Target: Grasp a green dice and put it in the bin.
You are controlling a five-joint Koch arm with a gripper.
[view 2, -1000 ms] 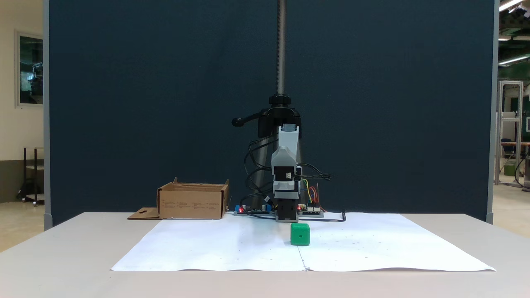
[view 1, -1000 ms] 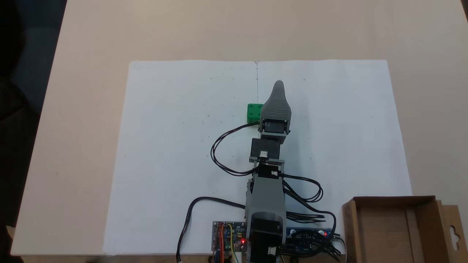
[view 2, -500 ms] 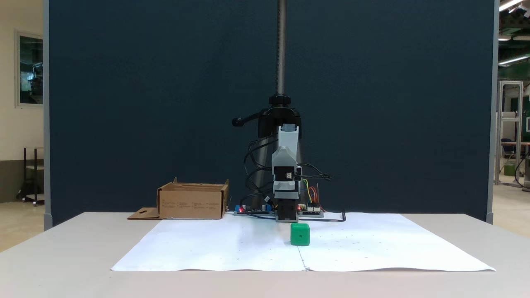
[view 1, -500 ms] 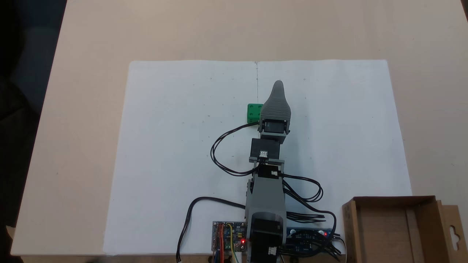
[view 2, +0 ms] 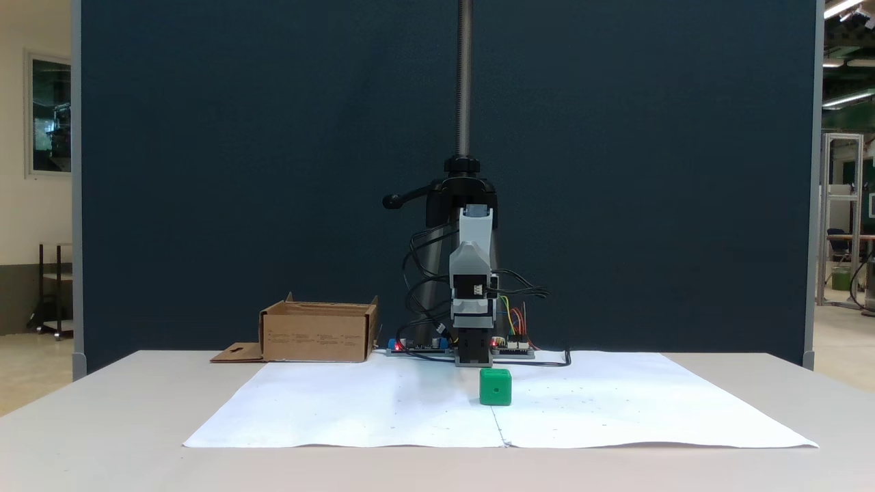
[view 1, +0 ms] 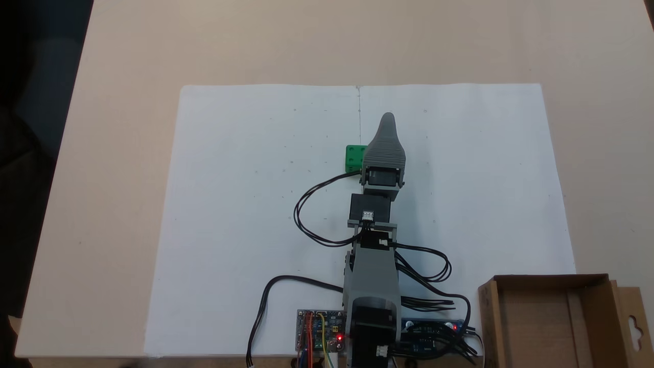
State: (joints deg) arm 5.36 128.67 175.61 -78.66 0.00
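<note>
One green dice (view 1: 354, 158), light and rigid, wants flat opposite faces; the hand (view 1: 387, 118) is empty, but whether it is open or closed I cannot tell.

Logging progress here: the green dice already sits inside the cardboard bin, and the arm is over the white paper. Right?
Not quite. The dice rests on the white paper, beside the arm, not in the bin. Both fixed views show it; the bin stands apart at the paper's corner. The arm is over the paper.
</note>
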